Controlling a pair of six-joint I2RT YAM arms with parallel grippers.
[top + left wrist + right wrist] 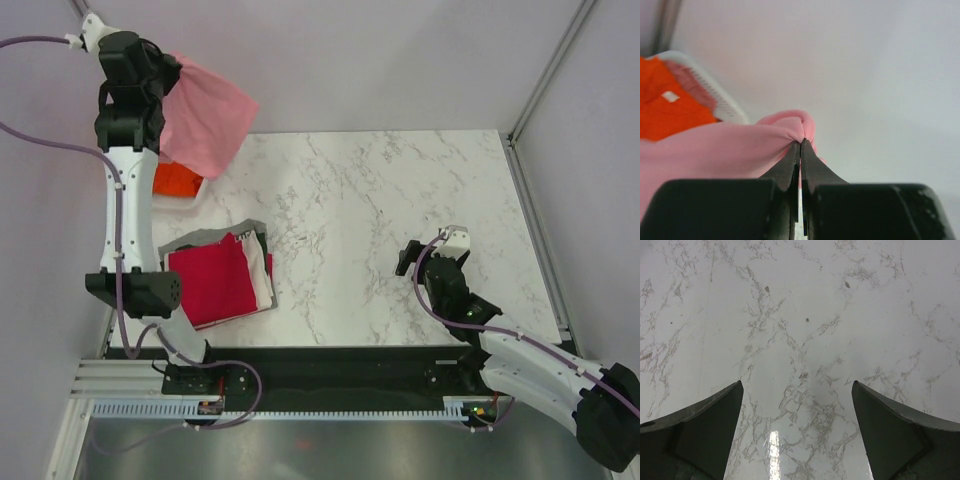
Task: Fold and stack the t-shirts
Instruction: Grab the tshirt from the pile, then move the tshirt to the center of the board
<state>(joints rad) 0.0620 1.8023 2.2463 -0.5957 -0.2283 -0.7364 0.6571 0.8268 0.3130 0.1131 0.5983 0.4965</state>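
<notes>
Red t-shirt [212, 283] tops your folded stack at the near left of the desk [380, 200], with the white t-shirt [265, 275] and grey t-shirt [205, 238] peeking out beneath. Your right gripper [797, 385] hovers over the marble, jaws wide apart. Farther back, your left gripper [800, 142] is up high, jaws clamped on the pink t-shirt [205, 125], which hangs above the basket [715, 95] holding the orange t-shirt [665, 107].
</notes>
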